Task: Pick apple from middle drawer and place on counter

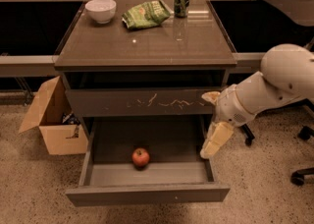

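The small red apple [141, 157] lies inside the open middle drawer [147, 193], near the middle of its floor. The drawer is pulled out at the bottom of the cabinet, below the scratched grey drawer front [142, 102]. The glossy counter [147, 46] tops the cabinet. My gripper [206, 125] hangs at the right side of the cabinet, beside the drawer's right wall, to the right of the apple and above its level. Its pale fingers [217, 139] stand apart and hold nothing.
On the counter stand a white bowl [100, 10], a green chip bag [145, 14] and a green can [182, 0]. An open cardboard box [54, 125] sits on the floor left of the cabinet. Chair bases [301, 174] stand at the right.
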Action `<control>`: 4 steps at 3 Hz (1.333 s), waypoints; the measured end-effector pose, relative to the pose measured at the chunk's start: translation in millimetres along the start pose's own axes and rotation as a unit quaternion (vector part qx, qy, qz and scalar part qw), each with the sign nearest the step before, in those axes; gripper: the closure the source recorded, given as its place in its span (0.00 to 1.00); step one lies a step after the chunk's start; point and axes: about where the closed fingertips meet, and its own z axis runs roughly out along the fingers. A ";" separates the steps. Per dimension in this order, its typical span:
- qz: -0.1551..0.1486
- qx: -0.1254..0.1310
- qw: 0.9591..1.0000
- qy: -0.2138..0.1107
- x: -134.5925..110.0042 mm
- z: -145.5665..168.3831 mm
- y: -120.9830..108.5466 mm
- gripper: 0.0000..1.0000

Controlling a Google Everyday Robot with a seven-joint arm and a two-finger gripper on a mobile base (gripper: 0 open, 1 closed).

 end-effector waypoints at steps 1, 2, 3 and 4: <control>-0.008 -0.018 0.999 -0.037 11.3 44.5 -3.6 0.00; -0.008 -0.018 0.999 -0.037 11.3 44.5 -3.6 0.00; 0.002 -0.033 0.998 -0.051 22.2 81.6 -0.3 0.00; 0.001 -0.050 0.997 -0.063 28.2 130.2 4.8 0.00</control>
